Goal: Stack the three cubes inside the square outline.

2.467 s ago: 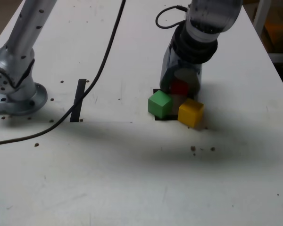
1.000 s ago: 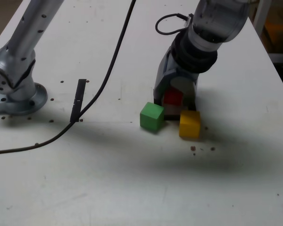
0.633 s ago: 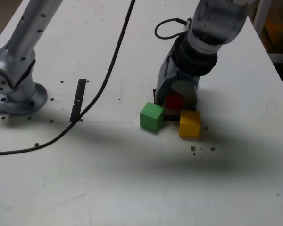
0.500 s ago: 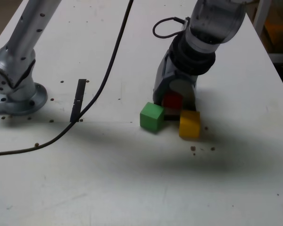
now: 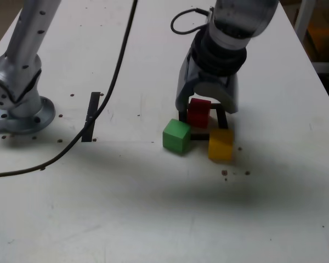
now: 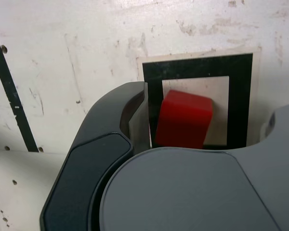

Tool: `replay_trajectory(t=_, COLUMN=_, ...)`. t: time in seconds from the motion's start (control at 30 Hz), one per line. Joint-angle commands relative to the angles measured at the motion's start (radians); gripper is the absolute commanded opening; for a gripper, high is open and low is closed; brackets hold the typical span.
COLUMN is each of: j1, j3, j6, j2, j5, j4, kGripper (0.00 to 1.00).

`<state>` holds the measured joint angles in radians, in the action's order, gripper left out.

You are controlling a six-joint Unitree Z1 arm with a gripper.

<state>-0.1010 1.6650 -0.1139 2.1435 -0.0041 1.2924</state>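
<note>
Pincer: jaws spread wide, over the square outline on the bench. Red cube sits between the jaws, near one of them, with a visible gap on the far side; no grip on it. Whether the near jaw touches it, cannot tell. The cube stands at a slant to the black frame, partly on the white centre and overlapping one side of the tape in the wrist view.

Green cube lies outside the pincer, below its jaw on the exterior view's left, by a corner of the outline. Yellow cube lies below the pincer toward the exterior view's right, at the outline's other near corner. Cubes side by side at bench level, none stacked. Black tape strip well apart from the pincer, to the exterior view's left.
</note>
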Motion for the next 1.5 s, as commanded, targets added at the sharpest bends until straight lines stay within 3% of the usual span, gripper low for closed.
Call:
replay_trajectory(t=0.0, j1=-0.024, j3=0.028, j6=-0.017, j2=-0.032, j5=0.010, j4=0.030, kGripper=0.99)
replay_trajectory(t=0.33, j1=-0.127, j3=0.271, j6=-0.036, j2=-0.023, j5=0.017, j4=0.214, kGripper=0.99)
replay_trajectory(t=0.53, j1=-0.142, j3=0.292, j6=-0.036, j2=0.006, j5=-0.014, j4=0.216, kGripper=0.99)
replay_trajectory(t=0.77, j1=-0.181, j3=0.343, j6=-0.052, j2=0.085, j5=-0.099, j4=0.230, kGripper=0.99)
replay_trajectory(t=0.87, j1=-0.188, j3=0.347, j6=-0.057, j2=0.103, j5=-0.114, j4=0.237, kGripper=0.99)
replay_trajectory(t=1.47, j1=-0.151, j3=0.331, j6=-0.029, j2=0.198, j5=-0.108, j4=0.212, kGripper=0.95)
